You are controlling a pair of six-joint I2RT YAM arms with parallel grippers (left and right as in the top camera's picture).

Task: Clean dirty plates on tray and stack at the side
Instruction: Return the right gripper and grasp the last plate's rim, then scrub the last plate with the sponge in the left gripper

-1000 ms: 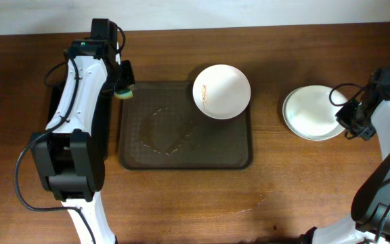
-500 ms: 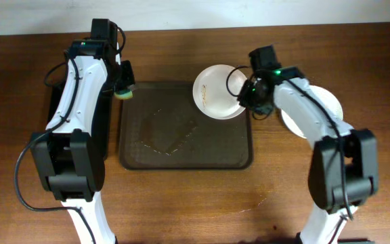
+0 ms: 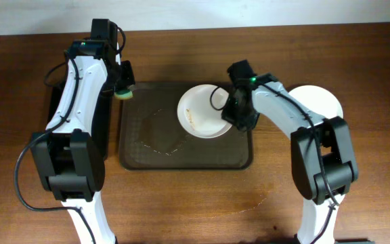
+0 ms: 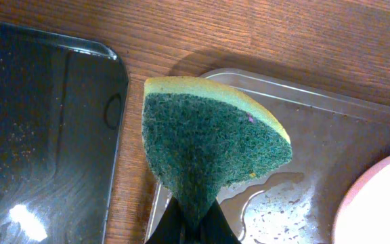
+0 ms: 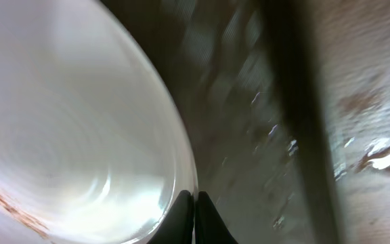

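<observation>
Round white shallow plate (image 3: 196,112), smeared yellowish-brown near its left edge, sits on the back right part of the large dark brown rectangular tray (image 3: 147,152), its right rim pinched between the right gripper (image 5: 193,215) fingers. The left gripper (image 4: 191,227) clamps a green-and-yellow sponge (image 4: 208,149) over the tray's back left corner. Another white plate (image 3: 322,102) rests on the wooden table (image 3: 357,54) beside the tray.

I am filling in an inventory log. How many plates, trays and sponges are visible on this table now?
White plates: 2, one on the brown tray, one at the side, perhaps hiding others
Trays: 2, the brown tray and a black tray
Sponges: 1, green and yellow
Total: 5
</observation>
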